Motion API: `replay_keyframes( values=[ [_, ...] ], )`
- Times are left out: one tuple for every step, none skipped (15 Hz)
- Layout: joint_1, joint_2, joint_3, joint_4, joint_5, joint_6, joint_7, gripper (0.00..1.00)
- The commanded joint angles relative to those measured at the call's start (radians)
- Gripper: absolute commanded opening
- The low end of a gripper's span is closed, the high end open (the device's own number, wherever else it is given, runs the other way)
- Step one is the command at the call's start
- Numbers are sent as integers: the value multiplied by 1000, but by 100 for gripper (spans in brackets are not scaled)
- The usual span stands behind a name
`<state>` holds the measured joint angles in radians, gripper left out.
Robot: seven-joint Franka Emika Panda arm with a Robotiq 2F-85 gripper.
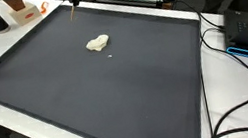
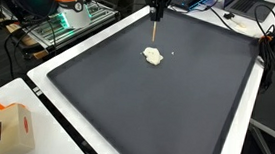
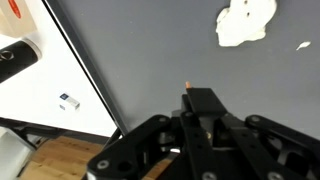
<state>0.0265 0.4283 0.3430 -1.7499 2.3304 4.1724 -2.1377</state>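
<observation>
The gripper [image 2: 158,11] is closed on the top end of a thin stick [image 2: 156,30], which points down over the mat [image 2: 174,120], near a white lump [image 2: 153,56] but apart from it. I judge the stick to be light, stiff and easy to snap, so a firm hold close to its end suits it.

Mat [image 1: 90,105]: lies on your worktop [image 2: 80,44] and covers most of it.
Lump [image 2: 153,56]: on the mat, in the half nearer your gripper [image 2: 157,13].
Crumb [image 2: 173,53]: on the mat just beside the lump, not touching it.
Stick [image 2: 156,30]: hangs down from your gripper, above the mat, near the lump but apart from it.
Box [image 2: 11,128]: on the worktop outside a mat corner, well apart from the lump.
Cables [image 1: 240,65]: beside the mat's edge.
</observation>
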Motion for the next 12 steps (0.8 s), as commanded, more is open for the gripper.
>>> replay_keyframes(
  values=[
    [116,72,-102,5,-137,46,264,3],
    [136,93,-118,8,-170,66,330,3],
    [153,116,-132,11,-202,92,392,3],
    [229,121,-235,-17,-199,63,436,3],
    [280,136,-304,-26,-194,46,470,3],
    [307,164,-338,-14,-194,59,498,3],
    [332,190,-370,-1,-185,73,513,3],
    [367,211,-417,5,-166,71,515,3],
    [396,232,-458,11,-146,68,504,3],
    [416,248,-486,16,-122,68,480,3],
    [428,260,-504,20,-99,68,448,3],
    [439,270,-517,24,-79,68,423,3]
  ],
)
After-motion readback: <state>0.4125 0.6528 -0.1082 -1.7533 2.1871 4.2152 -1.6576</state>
